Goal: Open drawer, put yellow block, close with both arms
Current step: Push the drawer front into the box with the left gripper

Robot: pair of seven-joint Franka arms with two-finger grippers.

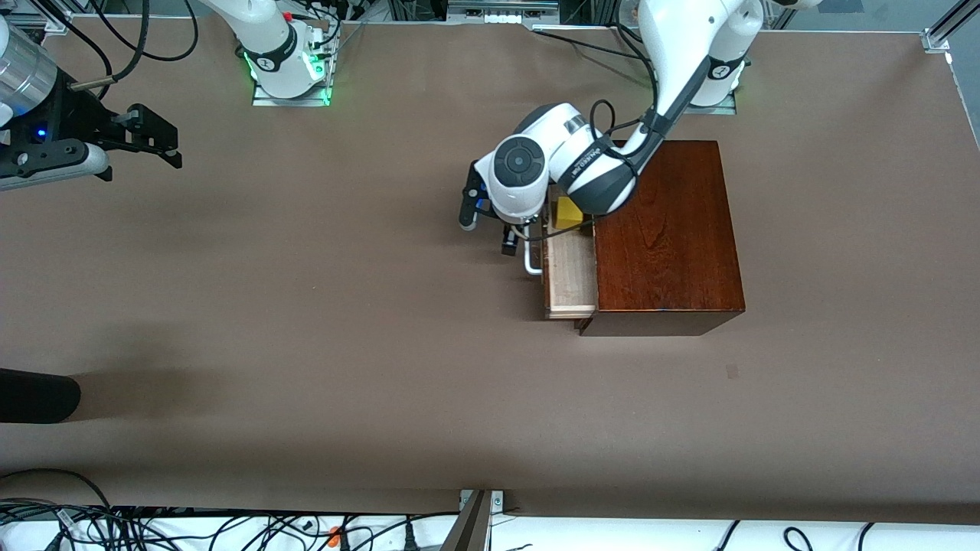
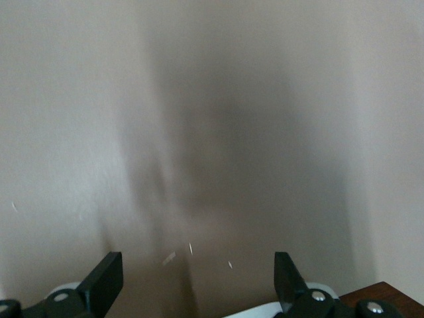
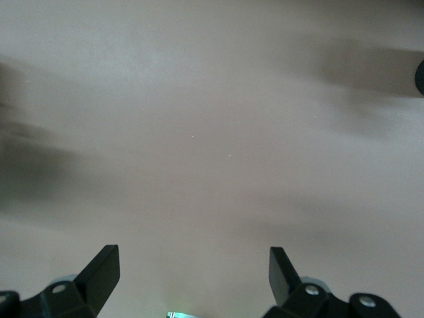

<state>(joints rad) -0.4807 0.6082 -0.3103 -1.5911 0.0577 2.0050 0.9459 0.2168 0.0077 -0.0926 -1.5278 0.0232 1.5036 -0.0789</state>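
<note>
Currently, the pale light-wood drawer tray with dark reddish-brown front (image 1: 570, 268) stands partly pulled out of the glossy mahogany-coloured wooden box (image 1: 666, 237), toward the right arm's end of the tabletop. The small bright yellow cube (image 1: 567, 213) lies inside the tray, at the end farther from the front camera, partly hidden under the left arm's wrist. The white metal loop handle (image 1: 530, 256) projects from the drawer front.

The left end effector (image 1: 508, 243) sits low beside the drawer front, close to the handle; its fingers (image 2: 106, 281) are spread wide and grasp nothing. The right end effector (image 1: 157, 145) hangs over the bare brown tabletop (image 1: 306, 306), well apart from the box, fingers (image 3: 103, 271) likewise released; this arm waits.

Probable faults from this state:
- A push applied at one end of the drawer front may skew the tray and jam it in the box.
- An open finger may catch in the handle loop during the push.
- The unbraced box may slide on the tabletop instead of the tray closing.

A black rounded object (image 1: 38, 396) intrudes at the tabletop edge, well apart from the work. Only the left end effector lies between the right end effector and the box.
</note>
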